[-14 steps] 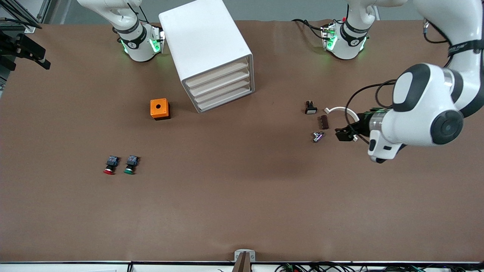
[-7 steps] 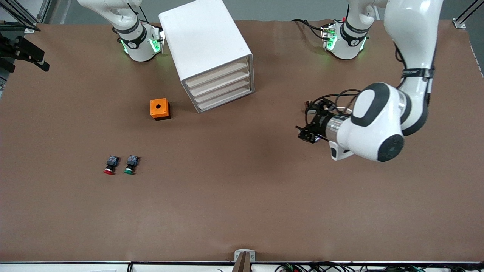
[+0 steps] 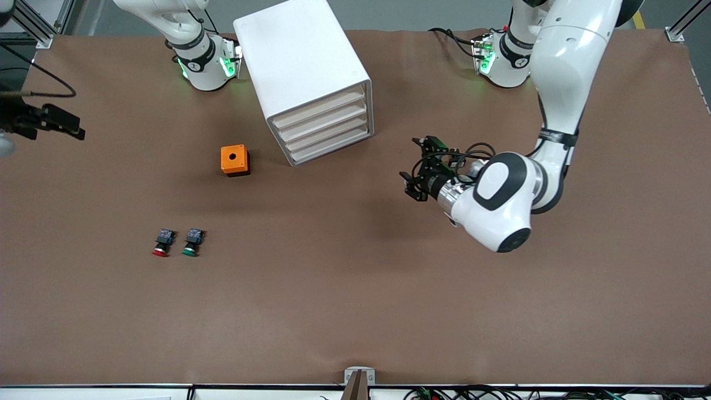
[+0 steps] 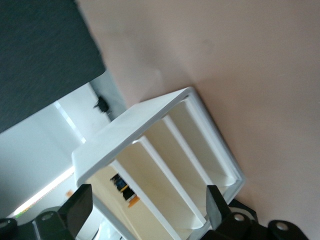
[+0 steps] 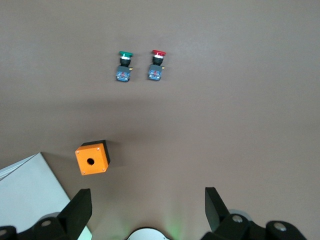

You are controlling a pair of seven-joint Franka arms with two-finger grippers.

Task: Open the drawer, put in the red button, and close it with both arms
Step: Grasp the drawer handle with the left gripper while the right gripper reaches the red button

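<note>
Nothing is done yet: the drawer [image 3: 316, 107] is seemingly sitting shut, the red button [image 3: 161, 243] is lying on the desk [image 3: 355, 311], and the left gripper [image 3: 417, 166] is facing the cabinet [image 3: 303, 72], fingers released; the right gripper [image 5: 145, 210], likewise released, is moving.

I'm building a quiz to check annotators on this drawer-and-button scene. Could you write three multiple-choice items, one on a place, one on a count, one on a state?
1. Where does the red button lie?
A. Beside the green button, nearer the front camera than the orange box
B. On top of the cabinet
C. Inside the top drawer

2. How many drawer fronts does the white cabinet show?
A. Two
B. Four
C. Six

3. What is the state of the left pincer?
A. Shut on the red button
B. Shut on the drawer front
C. Open and holding nothing

Answers:
1. A: both buttons sit side by side on the table, lower in the front view than the orange box.
2. B: four alike fronts are stacked, the top drawer highest and shut.
3. C: its fingers stand apart over bare table near the cabinet, as the left wrist view confirms.
</note>
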